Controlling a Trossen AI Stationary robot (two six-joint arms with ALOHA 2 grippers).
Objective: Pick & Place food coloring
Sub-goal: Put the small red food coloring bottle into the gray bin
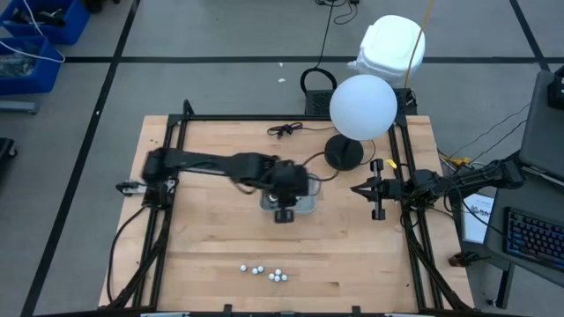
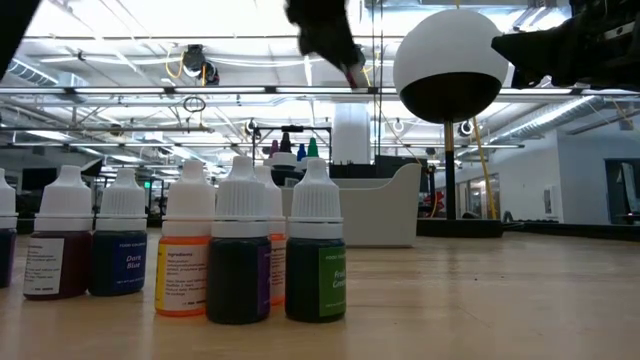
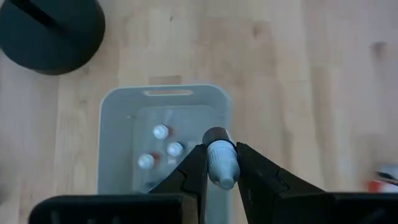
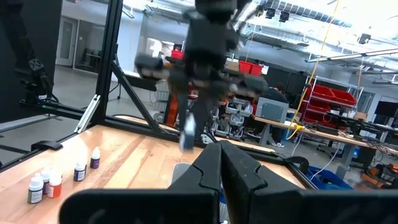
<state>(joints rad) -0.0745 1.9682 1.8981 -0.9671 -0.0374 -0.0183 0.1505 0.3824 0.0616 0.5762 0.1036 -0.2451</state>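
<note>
The left gripper (image 3: pixel 219 163) hangs above the grey tray (image 3: pixel 118 124) in the middle of the counter (image 1: pixel 220 238), its fingers clamped on one small bottle (image 3: pixel 220 163) of food coloring, held by the white cap. Three white-capped bottles (image 3: pixel 160 147) already lie inside the tray. To do this step well, I think the arm should go lower before the fingers part, so the bottle does not bounce out or hit the others.

Near the front edge of the counter a group of bottles (image 1: pixel 264 272) waits, well apart from the tray. The right gripper (image 1: pixel 377 189) rests at the right side, fingers together and empty. Beyond the tray stands a lamp with a round black base (image 1: pixel 344 153) and white globe (image 1: pixel 363 107). The room behind is an open workshop with red bins (image 4: pixel 329 93).
</note>
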